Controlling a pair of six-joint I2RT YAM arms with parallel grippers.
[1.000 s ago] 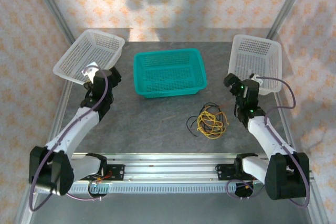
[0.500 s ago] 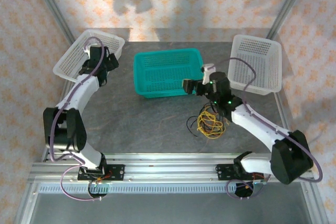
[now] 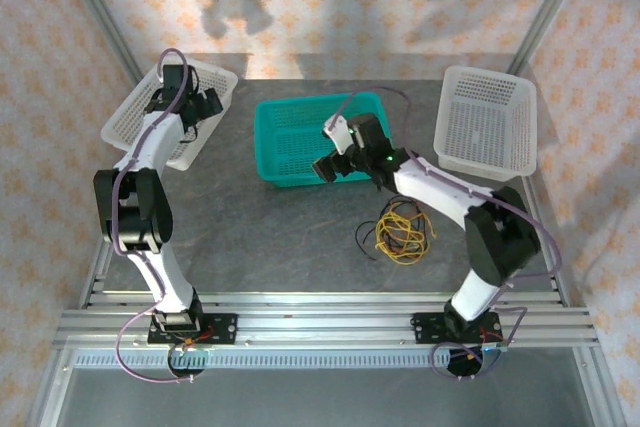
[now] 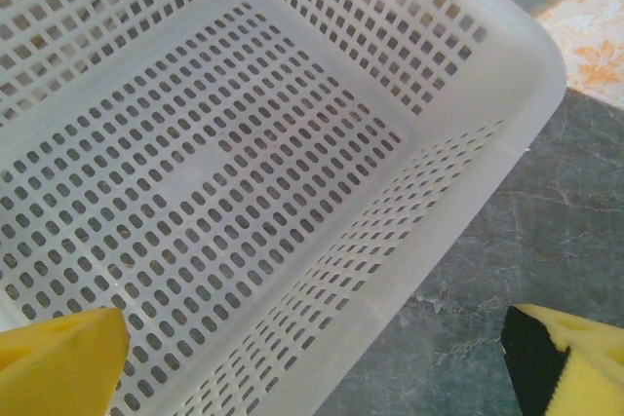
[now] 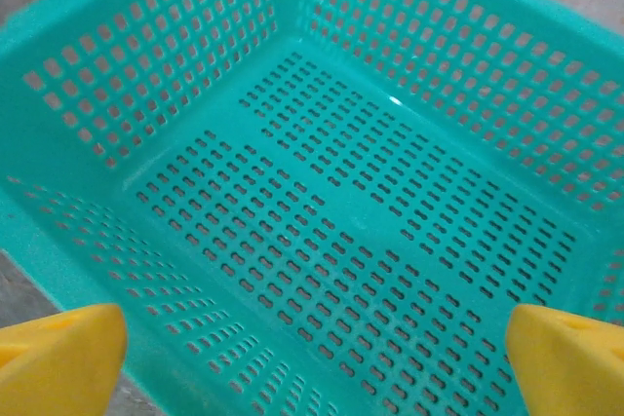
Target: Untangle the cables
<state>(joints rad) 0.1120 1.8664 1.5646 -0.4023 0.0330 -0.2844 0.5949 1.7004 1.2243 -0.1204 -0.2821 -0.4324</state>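
1. Lying in one small tangle, the cables [image 3: 403, 230] sit on the grey table [image 3: 270, 237] right of centre in the top view, in the lower half of the frame. Bright yellow loops make up most of the bunch, with brownish-orange strands mixed in, and a thin black wire [image 3: 364, 238] curls out on its left side. Nothing grips or touches the tangle.
2. Just above the tangle in the frame, the right arm's white forearm reaches toward upper centre, passing over the table close to the bunch.
3. The teal basket [image 3: 300, 105] stands at upper centre, near the cables but apart from them.
4. The right gripper [image 3: 328, 162] hangs over the lower right part of that teal basket. In the right wrist view the right gripper [image 5: 312, 367] is spread wide: its yellow fingertips [image 5: 58, 353] sit in the two lower corners of the frame, with the slotted floor of the teal basket [image 5: 146, 36] between them and nothing pinched.
5. The upper-left white basket [image 3: 112, 130] sits tilted at the table's edge, well apart from the cables. The left gripper [image 3: 203, 107] is held over it.
6. In the left wrist view the left gripper [image 4: 312, 367] is likewise spread wide and empty. One yellow pad shows in each lower corner, above the corner of the white basket [image 4: 507, 36] and a patch of marbled table [image 4: 556, 202].
7. The upper-right white basket [image 3: 487, 72] sits at the table's right edge, and neither arm is over it.
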